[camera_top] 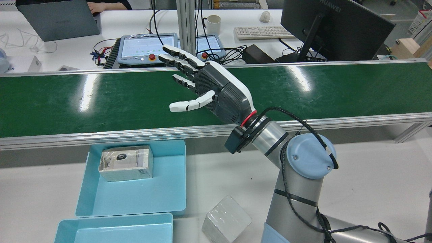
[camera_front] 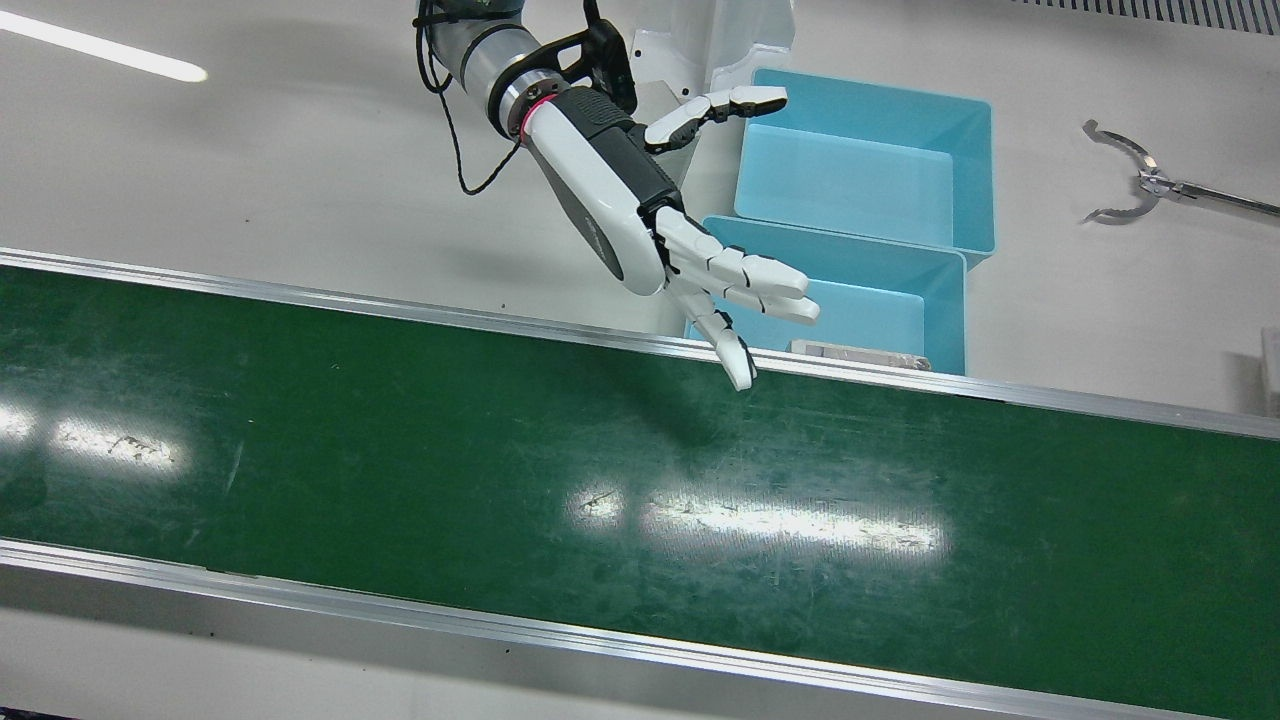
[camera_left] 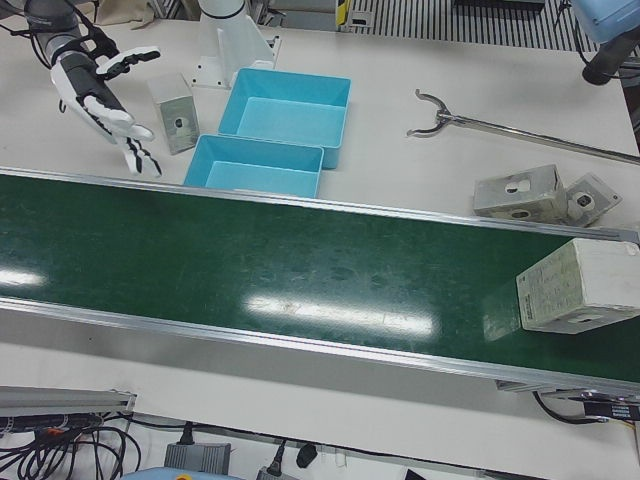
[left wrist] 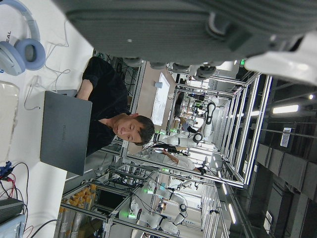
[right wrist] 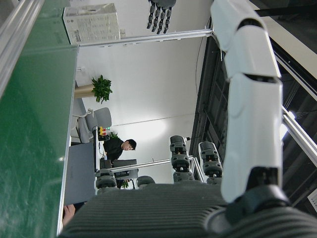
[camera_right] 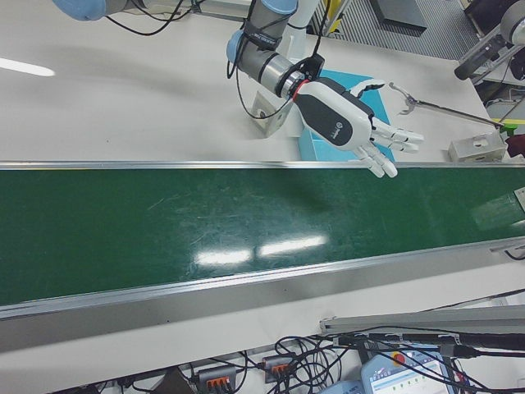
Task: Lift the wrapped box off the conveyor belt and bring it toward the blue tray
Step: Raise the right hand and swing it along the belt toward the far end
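Observation:
A wrapped white box point(camera_left: 575, 285) stands on the green conveyor belt point(camera_left: 250, 270) at its far end on the robot's left; it also shows in the right hand view point(right wrist: 91, 22). My right hand point(camera_front: 640, 200) is open and empty, fingers spread over the belt's rear edge beside the blue tray point(camera_front: 850, 300); it also shows in the rear view point(camera_top: 209, 87). My left hand point(right wrist: 158, 15) hangs above that box with fingers extended and holds nothing. The near blue tray point(camera_top: 135, 195) holds another wrapped box point(camera_top: 125, 163).
A second blue tray point(camera_front: 850, 180) sits behind the first. A clear-wrapped box point(camera_top: 226, 219) stands on the table by my right arm's base. A metal grabber tool point(camera_front: 1150, 185) and two grey boxes point(camera_left: 520, 192) lie on the table on my left side.

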You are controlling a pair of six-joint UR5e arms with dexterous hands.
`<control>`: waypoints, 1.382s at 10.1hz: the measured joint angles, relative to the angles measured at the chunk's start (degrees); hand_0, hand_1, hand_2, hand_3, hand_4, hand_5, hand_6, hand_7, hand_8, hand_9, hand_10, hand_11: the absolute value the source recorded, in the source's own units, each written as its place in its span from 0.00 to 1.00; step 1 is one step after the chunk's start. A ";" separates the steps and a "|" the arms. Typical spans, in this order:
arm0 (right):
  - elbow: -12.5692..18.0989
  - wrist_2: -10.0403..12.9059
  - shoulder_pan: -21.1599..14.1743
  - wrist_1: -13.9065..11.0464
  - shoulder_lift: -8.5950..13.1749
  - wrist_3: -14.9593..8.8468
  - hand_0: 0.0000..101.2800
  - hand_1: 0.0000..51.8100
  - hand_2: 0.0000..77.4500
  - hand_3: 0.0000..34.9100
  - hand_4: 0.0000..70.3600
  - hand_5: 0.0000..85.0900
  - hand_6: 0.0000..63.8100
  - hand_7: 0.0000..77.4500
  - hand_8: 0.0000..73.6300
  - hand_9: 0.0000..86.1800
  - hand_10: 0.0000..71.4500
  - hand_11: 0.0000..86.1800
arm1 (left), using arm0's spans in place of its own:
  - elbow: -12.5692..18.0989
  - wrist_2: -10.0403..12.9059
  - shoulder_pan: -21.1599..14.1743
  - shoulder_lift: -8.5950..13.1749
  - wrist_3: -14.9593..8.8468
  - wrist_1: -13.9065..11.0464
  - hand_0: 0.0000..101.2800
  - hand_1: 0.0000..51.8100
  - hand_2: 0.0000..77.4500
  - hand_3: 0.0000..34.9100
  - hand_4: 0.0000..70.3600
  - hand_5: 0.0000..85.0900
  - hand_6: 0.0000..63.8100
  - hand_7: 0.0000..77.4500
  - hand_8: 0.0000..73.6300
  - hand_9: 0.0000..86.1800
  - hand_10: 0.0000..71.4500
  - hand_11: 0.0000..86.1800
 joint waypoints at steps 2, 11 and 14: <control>1.37 -2.41 5.87 -4.19 -1.96 0.08 0.48 0.33 0.26 0.51 0.09 0.15 0.06 0.10 0.00 0.02 0.01 0.05 | 0.00 0.00 0.00 0.00 0.00 0.00 0.00 0.00 0.01 0.00 0.00 0.01 0.00 0.00 0.00 0.00 0.00 0.00; 17.46 -8.35 18.76 -16.35 -20.01 3.28 0.47 0.28 0.15 0.60 0.00 0.01 0.00 0.00 0.00 0.02 0.00 0.01 | 0.00 0.00 0.00 0.00 0.00 0.00 0.00 0.00 0.01 0.00 0.00 0.02 0.00 0.01 0.00 0.00 0.00 0.00; 20.24 -11.58 22.68 -16.90 -23.16 3.34 0.46 0.26 0.10 0.59 0.00 0.01 0.00 0.00 0.00 0.02 0.00 0.01 | 0.00 0.00 0.00 0.00 0.00 0.00 0.00 0.00 0.01 0.00 0.00 0.01 0.00 0.00 0.00 0.00 0.00 0.00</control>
